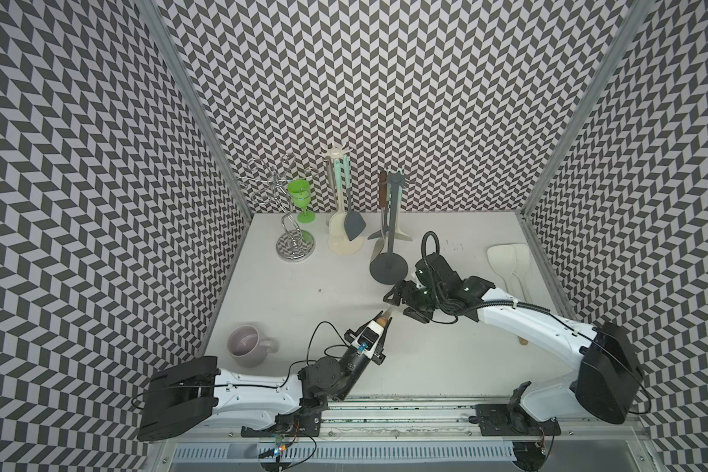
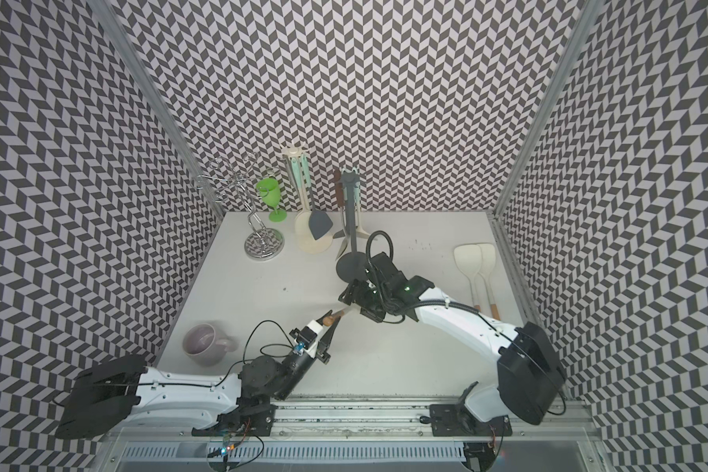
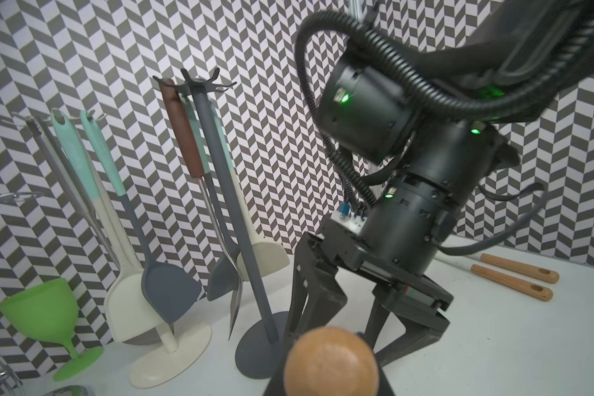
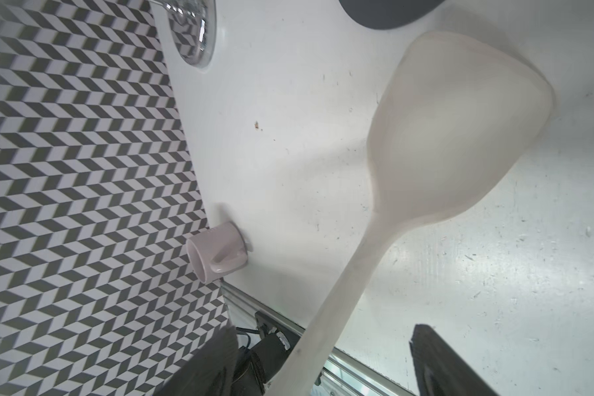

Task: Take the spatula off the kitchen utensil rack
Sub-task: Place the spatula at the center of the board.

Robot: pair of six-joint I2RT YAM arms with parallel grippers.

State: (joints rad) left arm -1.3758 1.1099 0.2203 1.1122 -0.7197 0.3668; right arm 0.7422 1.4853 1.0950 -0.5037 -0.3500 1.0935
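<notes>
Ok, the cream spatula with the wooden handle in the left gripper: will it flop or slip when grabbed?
Likely light: the left gripper carries the cream spatula by its end alone. The thin neck and broad head look rubbery, so expect some wobble. The rounded wooden handle could swivel in the grip.

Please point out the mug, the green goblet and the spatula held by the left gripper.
mug (image 1: 244, 344): in a top view, inner wall.
green goblet (image 1: 299, 193): in a top view, bowl.
held spatula (image 4: 460, 127): in the right wrist view, blade.
</notes>
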